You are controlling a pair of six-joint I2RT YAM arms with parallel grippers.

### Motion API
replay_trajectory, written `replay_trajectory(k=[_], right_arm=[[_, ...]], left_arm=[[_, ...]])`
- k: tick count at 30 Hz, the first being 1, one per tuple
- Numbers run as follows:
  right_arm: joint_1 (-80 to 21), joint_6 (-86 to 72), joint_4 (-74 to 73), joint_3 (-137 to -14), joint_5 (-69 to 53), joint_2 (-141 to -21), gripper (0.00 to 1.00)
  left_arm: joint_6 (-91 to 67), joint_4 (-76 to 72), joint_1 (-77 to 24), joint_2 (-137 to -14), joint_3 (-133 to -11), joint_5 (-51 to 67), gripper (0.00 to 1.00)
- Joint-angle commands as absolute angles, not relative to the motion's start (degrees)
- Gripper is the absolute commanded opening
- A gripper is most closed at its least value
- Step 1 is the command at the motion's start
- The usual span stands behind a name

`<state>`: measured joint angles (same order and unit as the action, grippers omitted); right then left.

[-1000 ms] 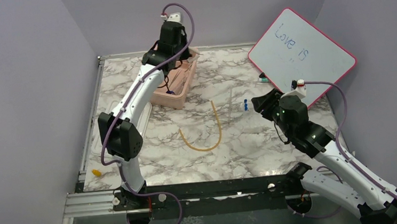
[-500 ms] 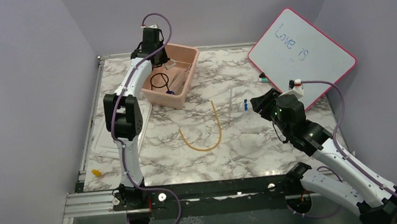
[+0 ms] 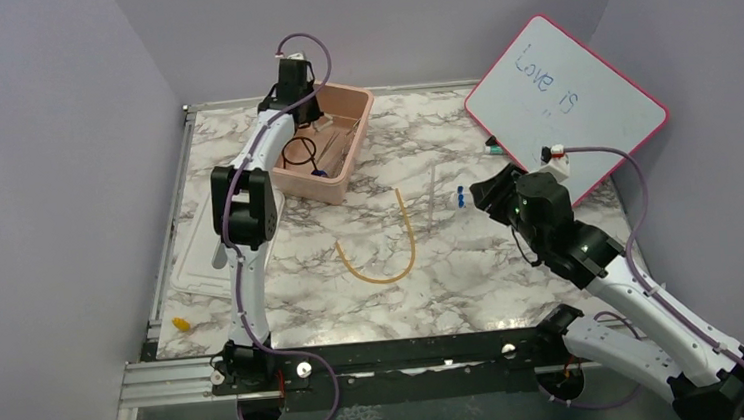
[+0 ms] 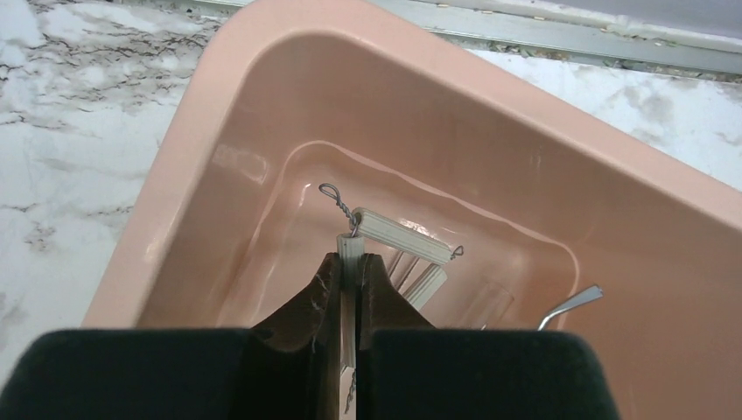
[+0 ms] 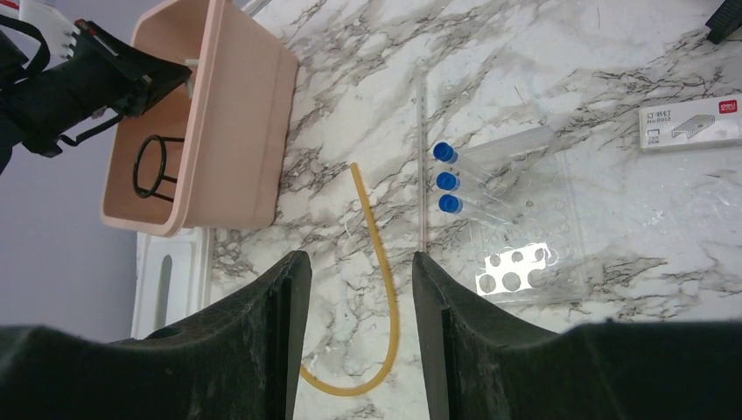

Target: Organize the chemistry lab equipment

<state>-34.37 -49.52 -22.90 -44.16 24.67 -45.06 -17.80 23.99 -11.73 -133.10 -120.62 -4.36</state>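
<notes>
My left gripper (image 4: 351,259) hangs over the pink tub (image 4: 262,105) and is shut on one white ribbed rod of a wire-linked triangle (image 4: 404,238). In the top view that gripper (image 3: 302,107) is at the tub's far left corner. Inside the tub (image 3: 358,143) lie a black wire ring (image 3: 295,154) and bent metal tongs (image 4: 569,306). The amber tube (image 3: 392,259) lies in a U on the marble. My right gripper (image 5: 354,259) is part open to the right of it, with the tube (image 5: 385,289) showing between the jaws, untouched. Three blue-capped test tubes (image 5: 446,179) lie beside a thin glass rod (image 5: 423,166).
A red-framed whiteboard (image 3: 565,104) leans at the back right. A clear tube rack (image 5: 525,262) and a small staple box (image 5: 687,122) lie near the test tubes. A white lid (image 3: 196,254) lies left of the tub, and a small yellow piece (image 3: 181,324) sits at the front left.
The left arm has moved down and sideways to the tub's far left corner, still holding the white triangle. The right arm has hardly moved.
</notes>
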Motion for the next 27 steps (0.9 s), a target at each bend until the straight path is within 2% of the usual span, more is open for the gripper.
replay_trajectory(k=[1,5,8,19,27], right_arm=[[-34.06,-49.48,-25.31,-46.29,26.81,-45.47,0.5],[-34.07,-49.61,-25.39,-46.99,26.78,-46.6,0.5],[-34.05,-49.82,-25.31,-47.04,26.32,-47.03,0.5],[-34.04,-48.87,-25.4,-46.83,25.89,-46.69,0.5],[-34.02,-50.11,-27.12,-46.37,23.67,-45.56,0.51]], left_arm=[[-17.62,21.89,-10.78,-134.38,-121.93,-6.54,0.12],[-17.12,21.85,-10.46,-134.45,-121.75,-6.84,0.25],[-16.04,21.97,-10.37,-133.78,-122.24,-6.41,0.3],[-15.29,22.43,-10.82,-122.05,-119.3,2.07,0.3],[-22.74,20.64,-16.58,-108.52,-107.8,8.09,0.4]])
